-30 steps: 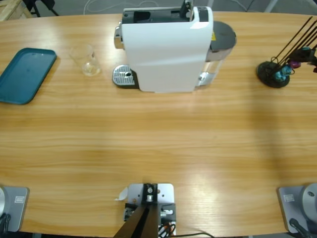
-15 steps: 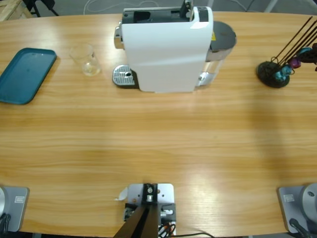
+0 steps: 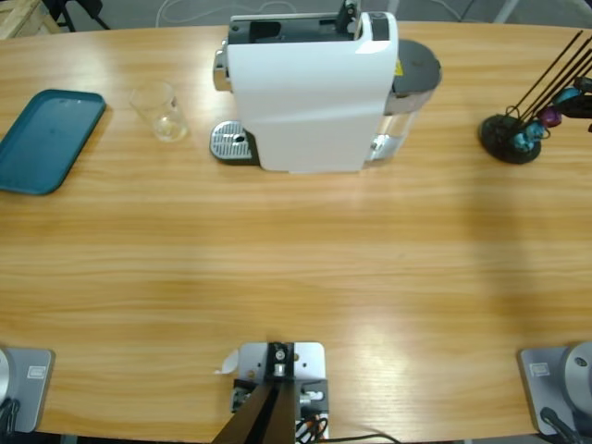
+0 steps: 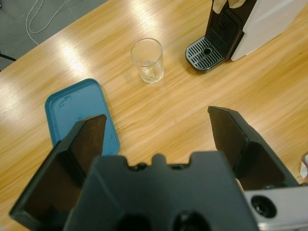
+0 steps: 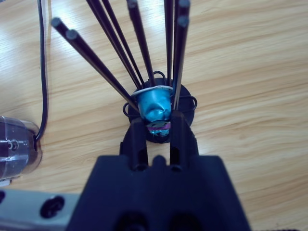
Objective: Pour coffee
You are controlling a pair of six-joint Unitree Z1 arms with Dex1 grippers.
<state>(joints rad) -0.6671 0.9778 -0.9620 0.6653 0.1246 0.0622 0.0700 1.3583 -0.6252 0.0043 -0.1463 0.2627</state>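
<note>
Coffee cannot be seen in any view. The glass it would go in stands clear and upright on the table, between the teal tray and the white coffee machine. It is just beside the machine's metal drip tray, not on it. The teal tray lies flat near the table's left edge, well apart from the machine. A clear water tank with a grey lid sits on the machine's other side.

The left gripper has its jaws spread wide apart with nothing between them. It hangs above bare table, and its wrist view looks down on the glass, the teal tray and the drip tray. None of them touches the jaws.

At the far right of the table stands a capsule holder, a black round base with thin black rods fanning upward. The right gripper is at this holder, pointing down among the rods. Its jaws are close together with a teal capsule between them, and it looks clamped. A purple capsule sits just below it, touching or nearly touching the teal one, held in the holder. A black cable runs across the table beside the holder.
</note>
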